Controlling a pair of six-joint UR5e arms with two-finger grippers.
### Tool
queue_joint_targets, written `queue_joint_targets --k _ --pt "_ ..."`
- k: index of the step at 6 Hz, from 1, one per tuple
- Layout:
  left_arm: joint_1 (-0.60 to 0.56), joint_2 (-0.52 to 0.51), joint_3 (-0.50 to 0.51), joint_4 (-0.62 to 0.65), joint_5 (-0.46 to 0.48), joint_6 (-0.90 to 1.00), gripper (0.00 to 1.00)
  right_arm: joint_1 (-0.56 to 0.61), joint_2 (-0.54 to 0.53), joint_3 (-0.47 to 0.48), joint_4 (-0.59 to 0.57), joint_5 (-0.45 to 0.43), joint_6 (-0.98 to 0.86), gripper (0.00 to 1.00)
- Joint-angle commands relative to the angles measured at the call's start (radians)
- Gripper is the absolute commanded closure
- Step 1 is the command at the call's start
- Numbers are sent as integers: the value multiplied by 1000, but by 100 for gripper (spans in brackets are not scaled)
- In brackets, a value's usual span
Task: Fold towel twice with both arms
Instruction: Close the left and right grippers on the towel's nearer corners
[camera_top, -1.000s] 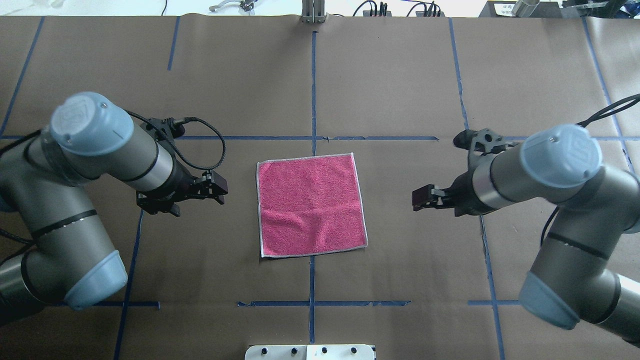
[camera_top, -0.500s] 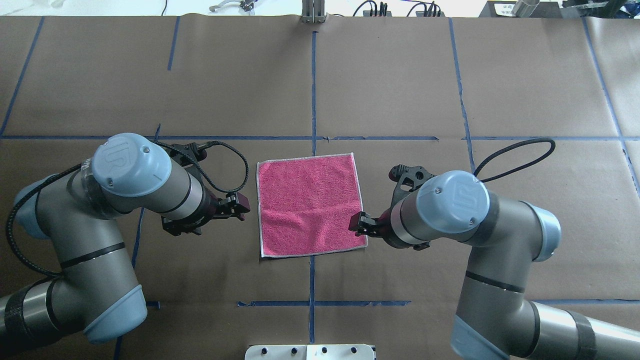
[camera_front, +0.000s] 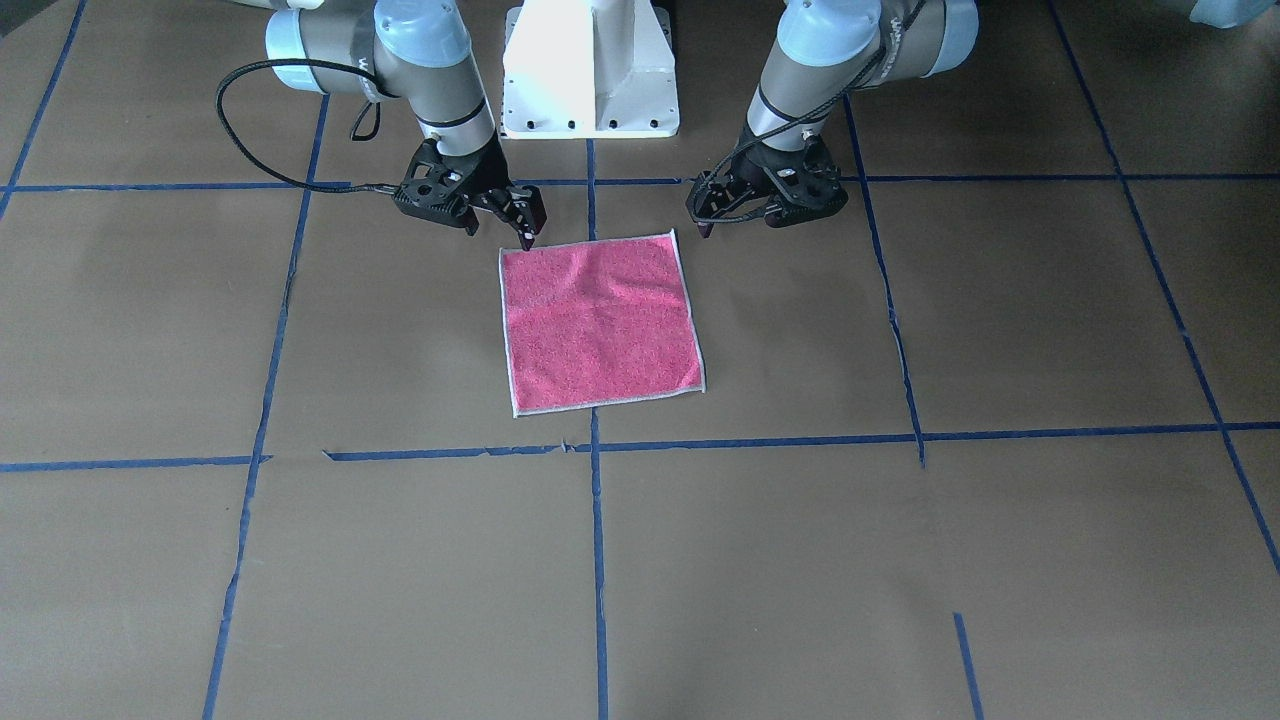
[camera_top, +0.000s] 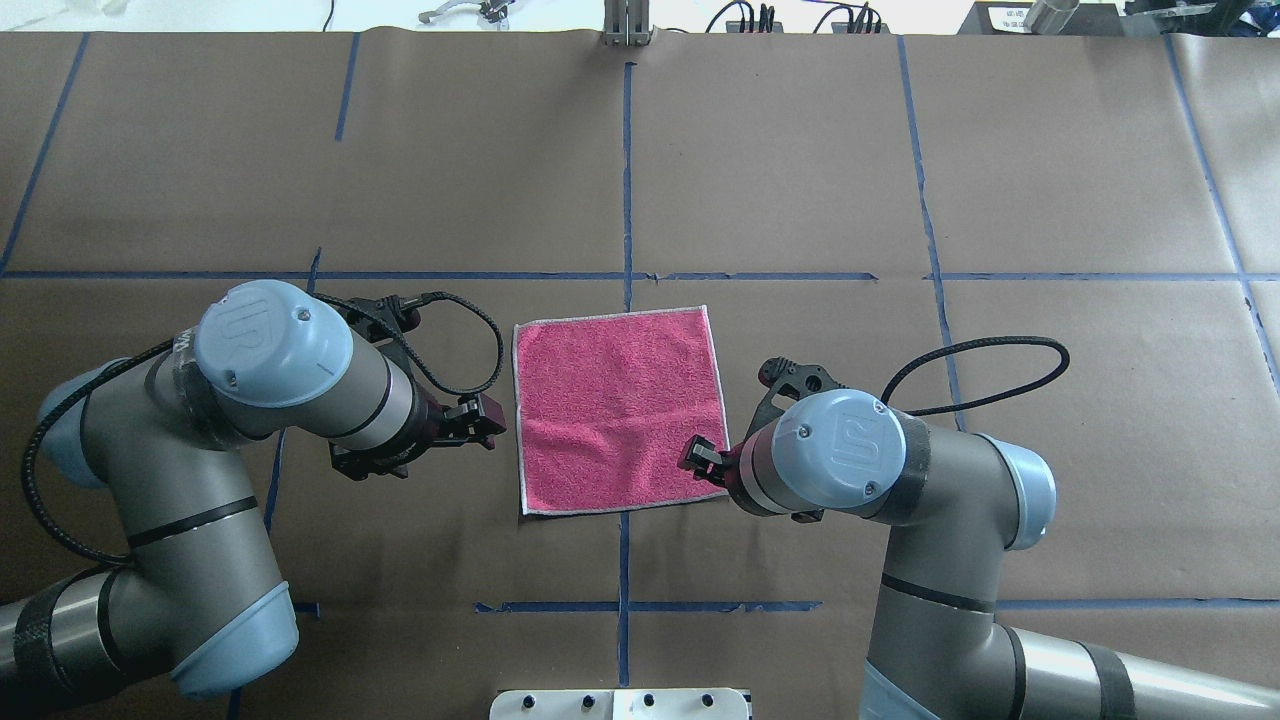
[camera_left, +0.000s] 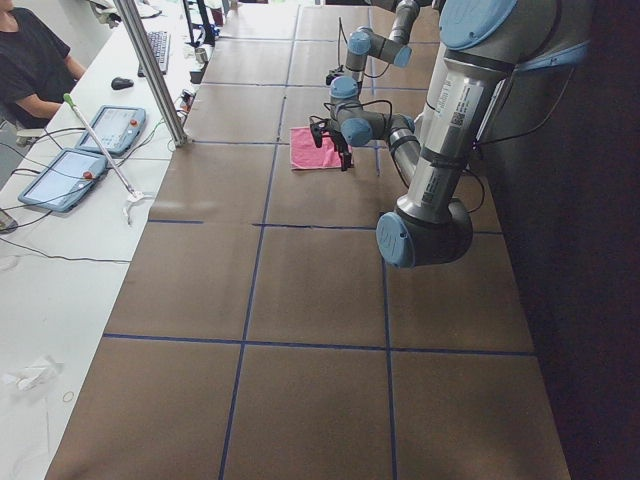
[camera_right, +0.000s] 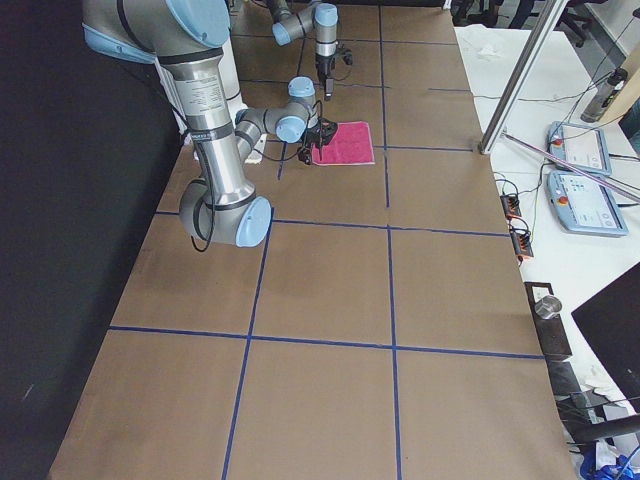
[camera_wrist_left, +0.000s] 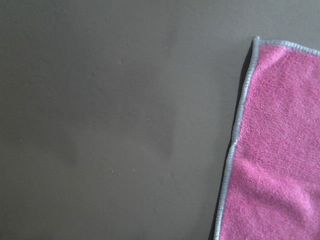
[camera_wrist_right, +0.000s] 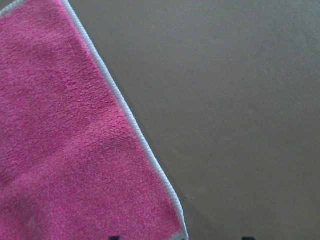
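Observation:
The pink towel (camera_top: 620, 410) lies flat, pink face up, on the brown table; it also shows in the front view (camera_front: 600, 320). My left gripper (camera_top: 492, 425) is open and empty, just off the towel's left edge near its near-left corner (camera_front: 703, 220). My right gripper (camera_top: 692, 462) is open and empty, low over the towel's near-right corner (camera_front: 522, 225). The left wrist view shows the towel's edge and corner (camera_wrist_left: 280, 150). The right wrist view shows the towel's other edge (camera_wrist_right: 65, 150), with the fingertips far apart at the frame's bottom.
The white pedestal base (camera_front: 590, 70) stands just behind the towel on the robot's side. Black cables loop off both wrists (camera_top: 980, 350). Blue tape lines (camera_top: 626, 180) cross the table. A metal post (camera_left: 150, 70) and tablets (camera_left: 105, 125) stand at the far side.
Both arms have swung inward and toward the robot. The right gripper moved from well right of the towel onto its near-right corner. The left gripper closed in on the left edge.

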Motion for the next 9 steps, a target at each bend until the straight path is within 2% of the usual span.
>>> queue_joint_targets --k 1,2,3,5,6,7,9 --pt "3 -7 -1 0 0 -2 0 -12 4 -28 0 -6 29 19" --pt "3 -7 -3 0 0 -2 0 -15 4 -36 0 -6 31 24" --pt "3 -7 -4 0 0 -3 0 -14 4 -39 0 -7 31 39" --pt "3 -4 -13 2 0 -3 0 -14 6 -38 0 -6 31 71" --pt "3 -3 -14 2 0 -3 0 -15 6 -36 2 -6 31 93" --pt "3 -1 -14 2 0 -3 0 -14 4 -35 2 -6 31 100" --pt "3 0 -17 3 2 -3 0 -9 6 -24 2 -6 31 100"
